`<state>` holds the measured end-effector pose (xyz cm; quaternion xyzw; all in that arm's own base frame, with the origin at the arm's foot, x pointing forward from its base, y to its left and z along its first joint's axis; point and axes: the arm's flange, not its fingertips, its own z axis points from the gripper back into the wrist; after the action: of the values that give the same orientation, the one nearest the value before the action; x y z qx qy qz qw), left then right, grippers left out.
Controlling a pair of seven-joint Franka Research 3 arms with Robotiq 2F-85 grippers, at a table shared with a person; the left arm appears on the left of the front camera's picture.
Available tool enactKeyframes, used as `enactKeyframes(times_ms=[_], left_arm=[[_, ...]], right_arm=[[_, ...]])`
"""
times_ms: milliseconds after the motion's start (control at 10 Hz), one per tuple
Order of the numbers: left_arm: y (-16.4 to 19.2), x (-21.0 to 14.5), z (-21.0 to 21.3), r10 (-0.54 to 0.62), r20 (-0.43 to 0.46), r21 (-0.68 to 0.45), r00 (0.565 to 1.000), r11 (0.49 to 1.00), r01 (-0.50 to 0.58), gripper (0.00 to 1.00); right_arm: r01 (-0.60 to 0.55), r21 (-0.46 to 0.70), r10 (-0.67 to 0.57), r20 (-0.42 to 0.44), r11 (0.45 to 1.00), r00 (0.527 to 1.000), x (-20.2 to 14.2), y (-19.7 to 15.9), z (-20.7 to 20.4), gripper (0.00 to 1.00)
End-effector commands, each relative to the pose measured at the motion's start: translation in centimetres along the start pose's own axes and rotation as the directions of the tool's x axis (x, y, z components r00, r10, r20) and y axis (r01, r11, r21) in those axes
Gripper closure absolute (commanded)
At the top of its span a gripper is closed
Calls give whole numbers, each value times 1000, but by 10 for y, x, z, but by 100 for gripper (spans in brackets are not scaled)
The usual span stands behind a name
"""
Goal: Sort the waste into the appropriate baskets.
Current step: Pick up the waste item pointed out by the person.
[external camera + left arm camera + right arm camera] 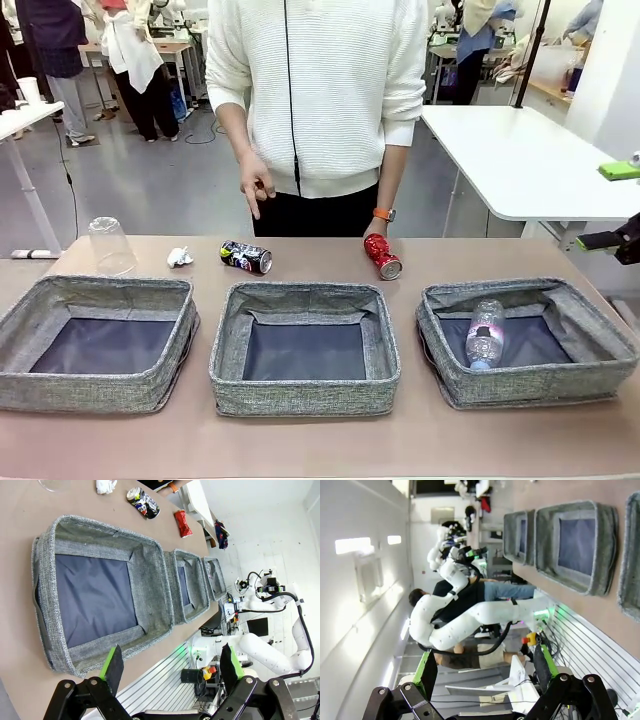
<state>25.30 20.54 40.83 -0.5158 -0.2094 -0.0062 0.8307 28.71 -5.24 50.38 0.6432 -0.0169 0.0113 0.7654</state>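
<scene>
Four pieces of waste lie loose along the far side of the bench (310, 445), beyond the three baskets. A fifth, the clear plastic bottle (485, 335), lies on its side in the right basket (600, 340). The left basket (95, 290) and the middle basket (300, 295) hold nothing.

The clear plastic cup (110, 245) stands mouth down behind the left basket. It is probably very light and thin-walled, so a hard squeeze would likely buckle it; a gentle hold across its lower wall looks safest.

The paper ball (180, 257) beside it is small and soft and should give under the pads, so a pinch through its middle would do.

The black can (246, 257) lies on its side behind the middle basket (round, so it may roll if nudged). It looks undented, light and fairly slick, and is best taken across the middle of its body.

The red can (382, 256) is crushed and also lies down, so it is less likely to roll, but its creased surface is uneven to grip. One person's hand (378, 225) is just behind it, and whether it touches the can cannot be told.

The left hand (171, 662) hangs over the near edge of the bench by the left basket, its fingers spread apart and empty. The right hand (485, 666) is spread and empty too, aimed away from the baskets.
</scene>
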Motion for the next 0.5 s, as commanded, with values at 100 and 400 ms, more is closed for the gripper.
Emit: enactKeyframes(times_ms=[100, 400], left_arm=[[-1, 1, 0, -16, 13, -16, 1000, 1000, 16, 0], [-1, 1, 0, -16, 13, -16, 1000, 1000, 16, 0]], right_arm=[[-15, 20, 15, -4, 1000, 1000, 2, 3, 3, 0], [-15, 20, 15, -4, 1000, 1000, 2, 3, 3, 0]])
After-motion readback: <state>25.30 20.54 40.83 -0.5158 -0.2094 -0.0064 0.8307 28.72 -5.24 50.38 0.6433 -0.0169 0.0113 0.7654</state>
